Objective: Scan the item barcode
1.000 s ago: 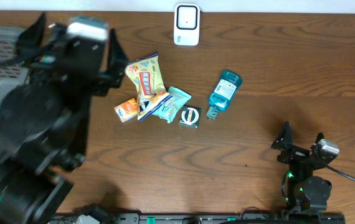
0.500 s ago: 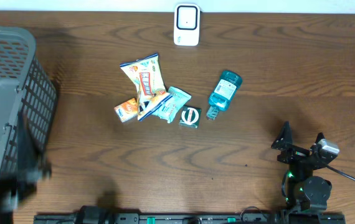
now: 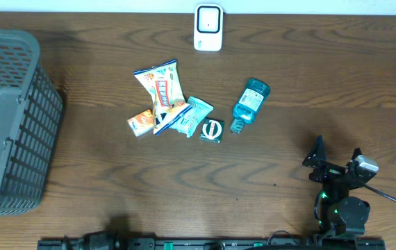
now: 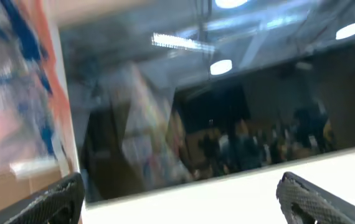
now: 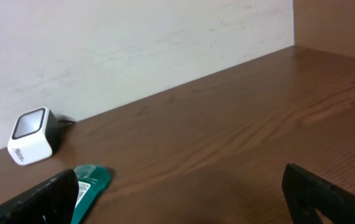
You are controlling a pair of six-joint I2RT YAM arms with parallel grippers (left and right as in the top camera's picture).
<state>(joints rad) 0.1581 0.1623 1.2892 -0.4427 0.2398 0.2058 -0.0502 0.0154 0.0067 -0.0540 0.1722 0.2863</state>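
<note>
**Choosing an item to scan**

Hovering the right gripper low at the front right of the tabletop, jaws spread as wide as they go and gripping nothing. Aiming the left gripper up at ceiling lights, out of the overhead view, equally wide and empty.

Finding the items in a loose cluster mid-tabletop: bags overlapping one another, a packet touching their left side, a small box just beside them. Spotting a bottle lying flat, slightly apart on the right and nearest the right gripper. Noting the scanner standing at the far edge, apart from every item, and a basket at far left.

Judging the bottle the likeliest first pick: stiff, probably heavier with liquid, smooth enough to slip or roll. Closing across its body near the middle, not on the cap, looks safest.

Expecting the bags to be light, soft and crinkly. Pinching a sealed edge would suit them, though the printed face may then be flopping away from the scanner.
</note>
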